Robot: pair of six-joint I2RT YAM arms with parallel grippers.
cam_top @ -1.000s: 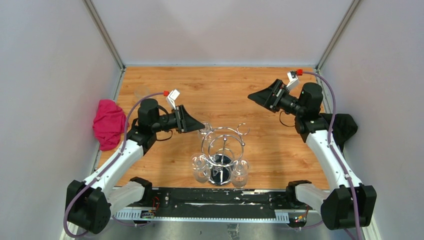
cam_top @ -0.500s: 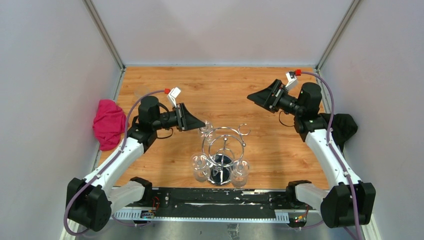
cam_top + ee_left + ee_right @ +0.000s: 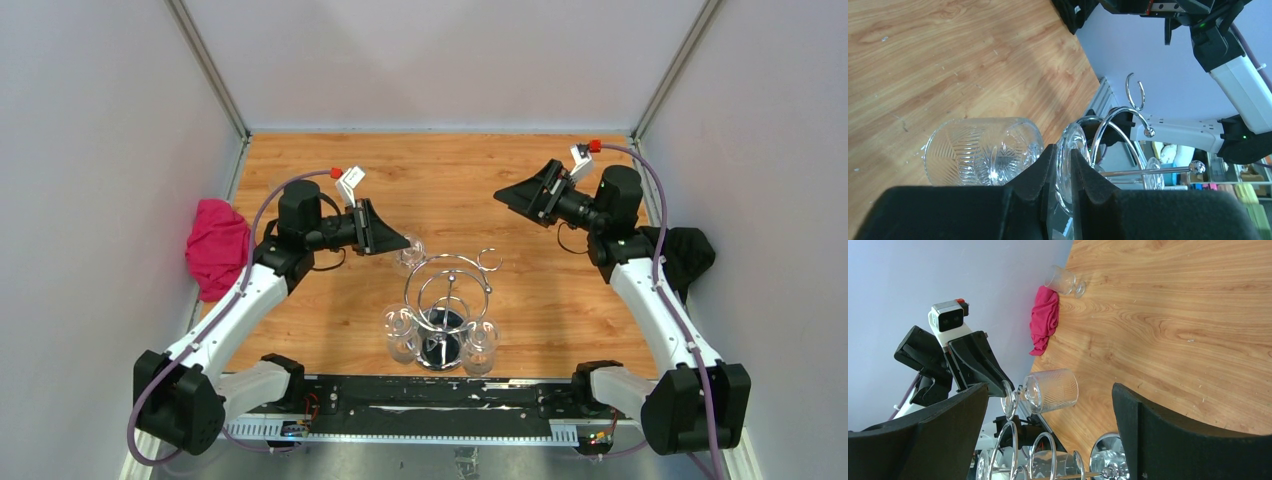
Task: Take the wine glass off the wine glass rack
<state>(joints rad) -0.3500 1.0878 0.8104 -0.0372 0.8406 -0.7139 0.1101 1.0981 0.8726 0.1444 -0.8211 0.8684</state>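
Note:
My left gripper (image 3: 402, 243) (image 3: 1064, 152) is shut on the round foot of a ribbed clear wine glass (image 3: 409, 256) (image 3: 983, 151) (image 3: 1050, 390). The glass hangs upside down above the table, bowl pointing down. The wine glass rack (image 3: 448, 285) (image 3: 1120, 117) (image 3: 1013, 440) is chrome wire on a mirrored round base (image 3: 441, 350) (image 3: 1105, 455). Its nearest loop stands close beside the glass foot; I cannot tell whether they touch. My right gripper (image 3: 503, 196) hovers open at the back right, with nothing between its fingers (image 3: 1143, 430).
Two more glasses (image 3: 401, 335) (image 3: 480, 346) hang on the rack's near side. Another glass (image 3: 1064, 280) stands upright on the wood by a pink cloth (image 3: 218, 247) (image 3: 1044, 319) at the left wall. A black cloth (image 3: 688, 250) sits by the right wall.
The left jaws have closed tighter on the glass foot. The left wrist has shifted only slightly. The right arm has barely moved.

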